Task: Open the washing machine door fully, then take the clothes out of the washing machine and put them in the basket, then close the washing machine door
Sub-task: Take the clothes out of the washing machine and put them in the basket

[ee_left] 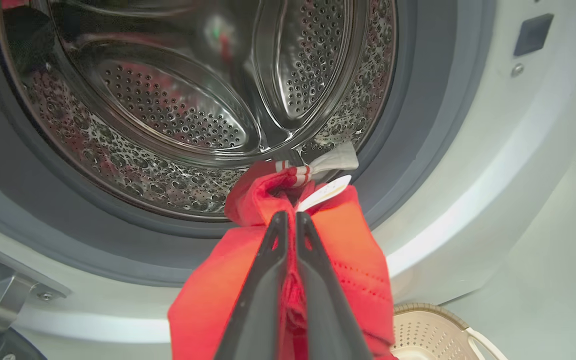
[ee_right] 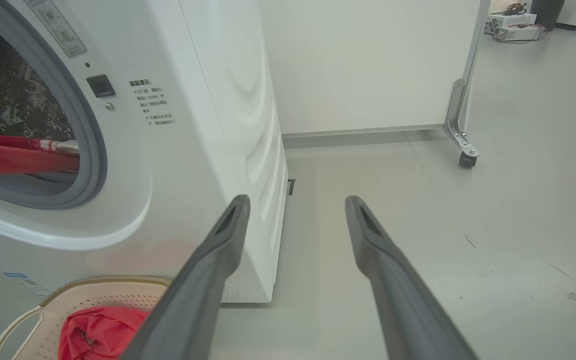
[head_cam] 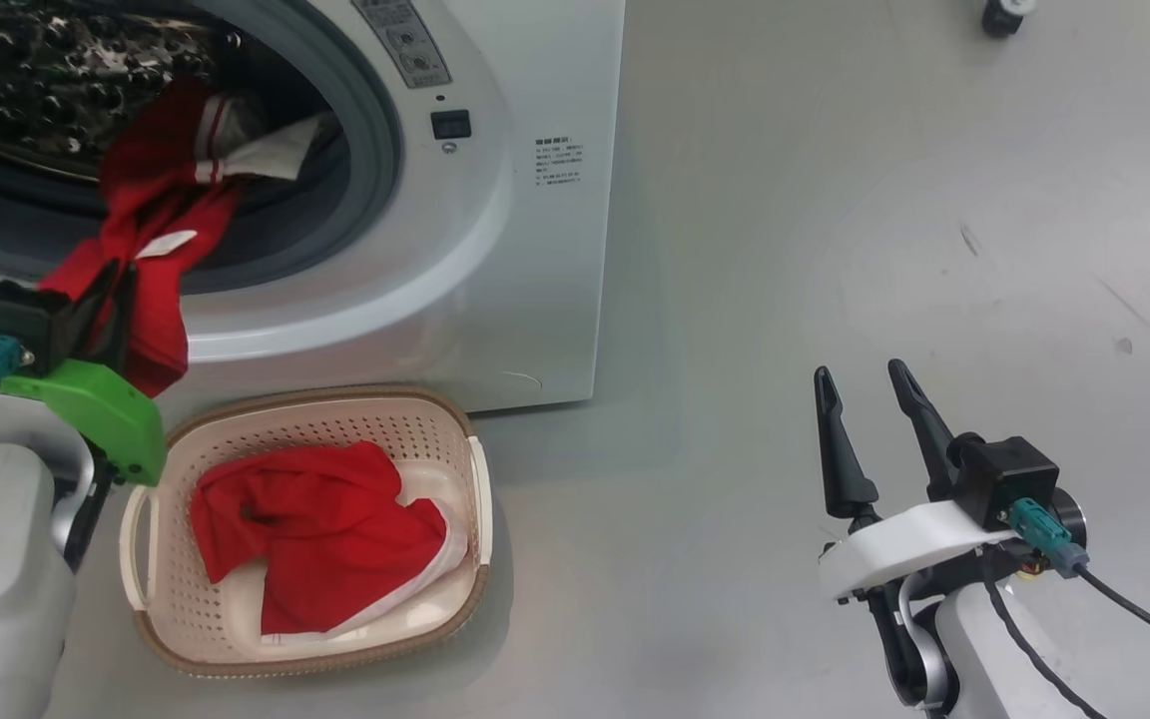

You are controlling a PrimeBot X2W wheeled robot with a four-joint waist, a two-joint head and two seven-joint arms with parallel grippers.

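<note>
Since our left gripper (ee_left: 291, 217) is clamped tight on a red garment (head_cam: 151, 215), the cloth hangs stretched out of the washer (head_cam: 535, 250) mouth and over the grey seal (ee_left: 428, 125), white-trimmed end resting on the drum (ee_left: 168, 115) lip. We grip it low so the pull drags the rest out, we reckon. Our basket (head_cam: 440, 411) sits on the floor (head_cam: 835, 200) right in front of the washer, just below that gripper, so the drop is short. One red piece (head_cam: 325, 529) is already in it. Our right gripper (head_cam: 869, 384) hangs well off to the side over the floor, fingers spread, holding nothing, probably parked out of the way. Next, we'd guess: pull clear, swing over the basket, let go. Seal snag is the risk.
</note>
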